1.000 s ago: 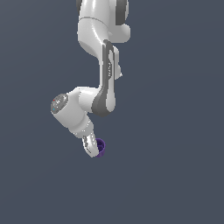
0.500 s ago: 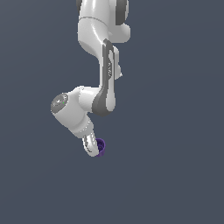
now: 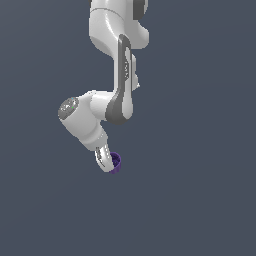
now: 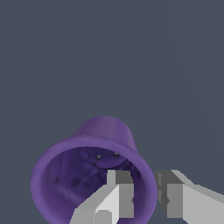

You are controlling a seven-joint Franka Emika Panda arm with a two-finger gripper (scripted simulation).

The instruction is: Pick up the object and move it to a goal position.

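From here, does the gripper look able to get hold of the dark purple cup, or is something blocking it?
Probably yes. In the wrist view the gripper straddles the rim wall of the dark purple cup, one finger inside and the other outside. Nothing else is near; whether the pads press the wall is unclear.

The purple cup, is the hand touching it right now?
Touching. In the wrist view the hand straddles the purple cup's rim, one finger inside the hollow, the other outside, the wall pinched between them.

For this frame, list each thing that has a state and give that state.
purple cup: tilted, hollow opening facing the wrist camera, rim pinched by the pincer.
pincer: shut on the purple cup's rim, one finger inside the cup, one outside.
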